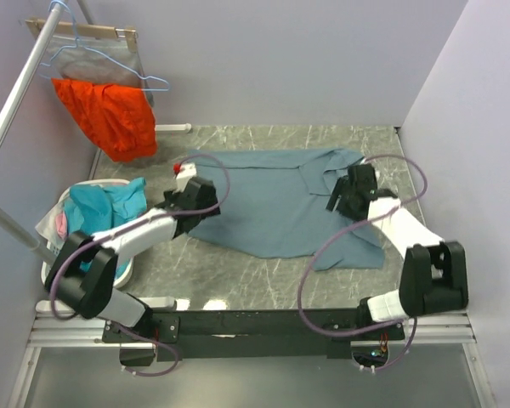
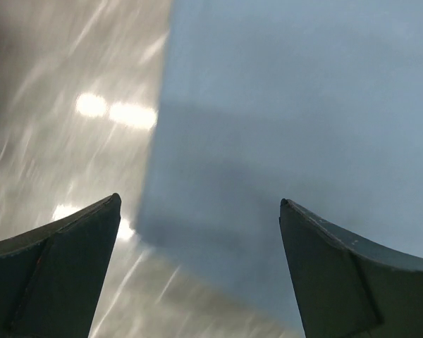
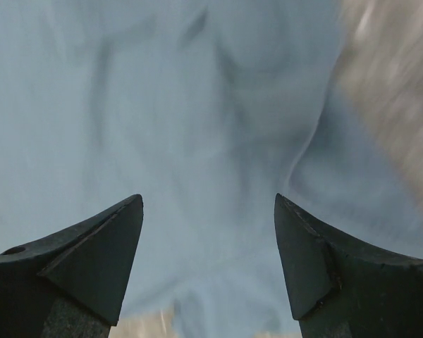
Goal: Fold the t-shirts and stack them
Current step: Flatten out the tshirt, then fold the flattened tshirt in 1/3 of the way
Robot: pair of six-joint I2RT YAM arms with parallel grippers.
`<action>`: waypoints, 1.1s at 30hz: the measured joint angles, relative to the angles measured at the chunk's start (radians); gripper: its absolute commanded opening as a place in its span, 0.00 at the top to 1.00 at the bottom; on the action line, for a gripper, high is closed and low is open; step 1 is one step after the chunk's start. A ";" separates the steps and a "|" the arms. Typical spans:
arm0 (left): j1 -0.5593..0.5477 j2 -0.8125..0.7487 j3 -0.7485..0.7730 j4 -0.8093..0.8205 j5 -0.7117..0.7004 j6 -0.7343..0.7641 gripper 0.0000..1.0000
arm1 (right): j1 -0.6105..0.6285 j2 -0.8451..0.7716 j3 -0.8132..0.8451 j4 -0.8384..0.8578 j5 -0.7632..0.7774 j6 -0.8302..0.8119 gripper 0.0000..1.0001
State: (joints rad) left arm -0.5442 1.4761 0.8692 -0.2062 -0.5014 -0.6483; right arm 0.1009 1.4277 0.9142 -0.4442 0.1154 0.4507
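A large slate-blue t-shirt (image 1: 276, 200) lies spread on the marble table, its right part wrinkled. My left gripper (image 1: 201, 197) is open above the shirt's left edge; in the left wrist view the shirt (image 2: 289, 127) fills the right side and the bare table (image 2: 70, 113) the left, between the open fingers (image 2: 70, 246). My right gripper (image 1: 347, 191) is open above the shirt's right side; in the right wrist view the wrinkled cloth (image 3: 197, 127) lies under the open fingers (image 3: 99, 246). Both are empty.
A white basket (image 1: 61, 208) at the left holds teal and other garments (image 1: 110, 204). A bright orange garment (image 1: 109, 115) hangs on a rack at the back left with blue hangers (image 1: 102, 59). Walls close the back and right.
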 measured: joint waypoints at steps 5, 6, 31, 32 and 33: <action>-0.023 -0.158 -0.176 -0.062 0.020 -0.114 0.01 | 0.093 -0.159 -0.140 -0.025 -0.019 0.045 0.18; -0.027 -0.177 -0.196 -0.065 0.026 -0.129 0.01 | 0.103 -0.182 -0.158 -0.028 -0.016 0.054 0.18; -0.046 0.016 -0.154 -0.034 0.060 -0.219 0.99 | 0.140 -0.164 -0.268 -0.018 -0.032 0.109 0.51; -0.046 -0.004 -0.150 -0.069 0.060 -0.226 0.99 | 0.148 -0.155 -0.268 -0.018 -0.039 0.109 0.50; -0.046 -0.038 -0.146 -0.108 0.060 -0.235 0.99 | 0.157 -0.146 -0.268 -0.018 -0.047 0.109 0.50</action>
State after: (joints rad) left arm -0.5900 1.4384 0.7227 -0.3141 -0.4416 -0.8833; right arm 0.2581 1.2812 0.6460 -0.4618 0.0685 0.5602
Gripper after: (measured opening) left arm 0.024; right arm 0.491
